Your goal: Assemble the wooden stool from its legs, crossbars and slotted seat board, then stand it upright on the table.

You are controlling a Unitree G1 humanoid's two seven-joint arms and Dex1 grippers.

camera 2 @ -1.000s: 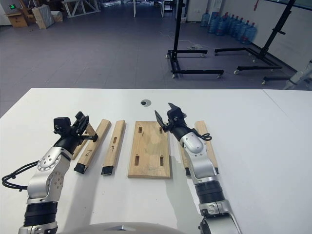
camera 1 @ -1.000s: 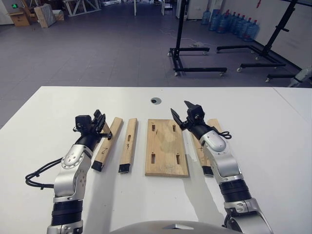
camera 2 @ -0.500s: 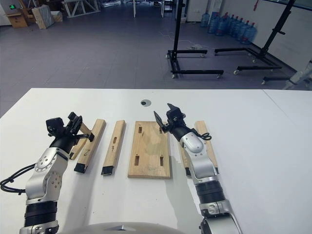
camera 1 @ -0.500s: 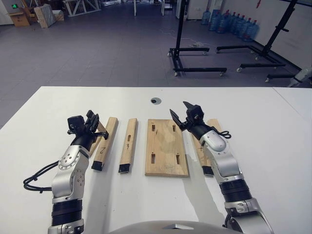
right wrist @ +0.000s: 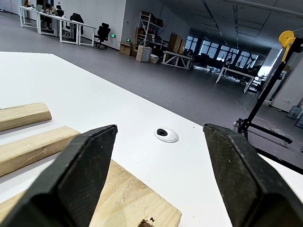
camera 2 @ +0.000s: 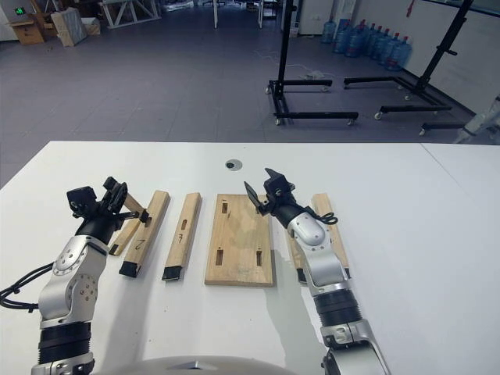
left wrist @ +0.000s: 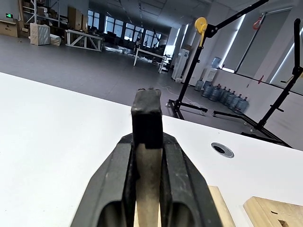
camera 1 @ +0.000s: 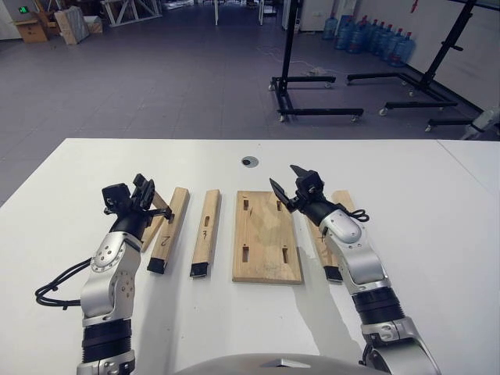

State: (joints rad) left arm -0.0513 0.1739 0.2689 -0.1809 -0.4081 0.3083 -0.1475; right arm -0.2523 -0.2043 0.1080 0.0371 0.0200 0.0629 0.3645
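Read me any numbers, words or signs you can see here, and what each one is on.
"2": handwritten on the leg beside the left arm.
"7", or perhaps "1": handwritten on the next leg, toward the seat board.
Cross-shaped mark on the leg under the right arm: unclear.
Green sign in the far room: too small to read.

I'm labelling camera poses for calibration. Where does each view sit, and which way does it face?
Left eye view: on the head, looking forward and down at the white table and slotted wooden seat board; both arms show.
Right eye view: same head, same scene, both arms.
Left wrist view: behind the left gripper, shut on a pale wooden bar with a black cap, facing the table's far edge.
Right wrist view: behind the open right gripper, over the board's far end.
Shared: both wrist views show the table's round hole.
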